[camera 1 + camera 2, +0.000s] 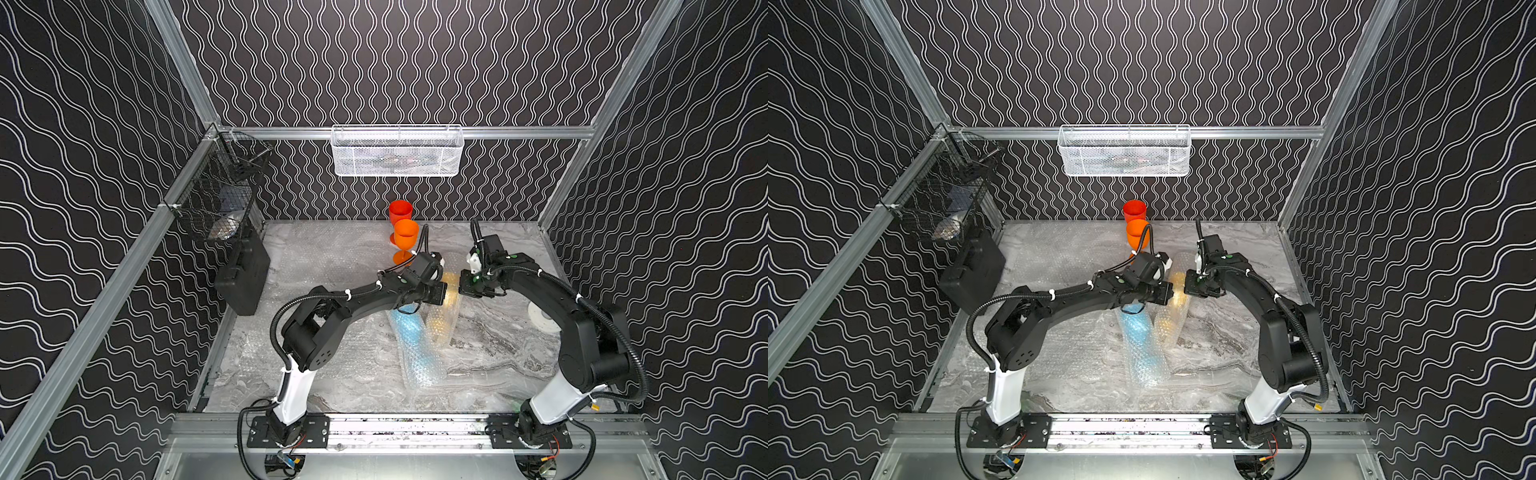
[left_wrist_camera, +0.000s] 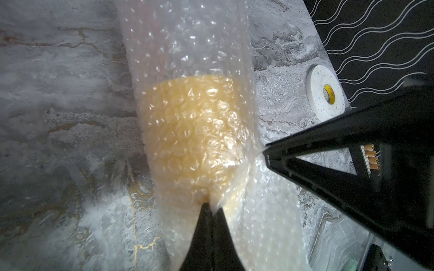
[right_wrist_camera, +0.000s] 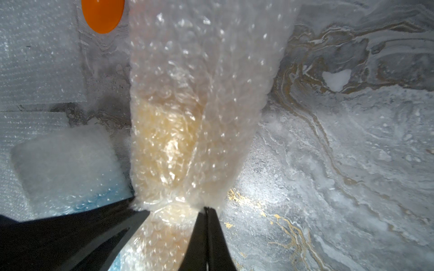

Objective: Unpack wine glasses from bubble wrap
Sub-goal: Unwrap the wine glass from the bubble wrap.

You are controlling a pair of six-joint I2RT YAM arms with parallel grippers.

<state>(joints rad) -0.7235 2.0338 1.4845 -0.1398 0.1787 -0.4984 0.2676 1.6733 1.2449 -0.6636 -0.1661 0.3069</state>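
Observation:
A yellow wine glass (image 2: 195,131) shows as a blur inside a roll of bubble wrap (image 1: 444,320) mid-table. My left gripper (image 2: 212,207) is shut on a pinch of that wrap. My right gripper (image 3: 206,208) is shut on the same wrap from the opposite side, tip to tip with the left gripper (image 1: 446,293) in a top view. A second roll of wrap (image 1: 411,336) with light blue inside lies beside it, also seen from the right wrist (image 3: 94,201). The red glass (image 1: 400,212) and orange glass (image 1: 406,237) stand bare and upright at the back.
Flat bubble wrap sheets (image 1: 328,249) cover the table's back left. A white tape roll (image 1: 542,320) lies under the right arm. A black case (image 1: 245,278) leans at the left wall below a black wire basket (image 1: 216,199). A white mesh basket (image 1: 397,151) hangs on the back wall.

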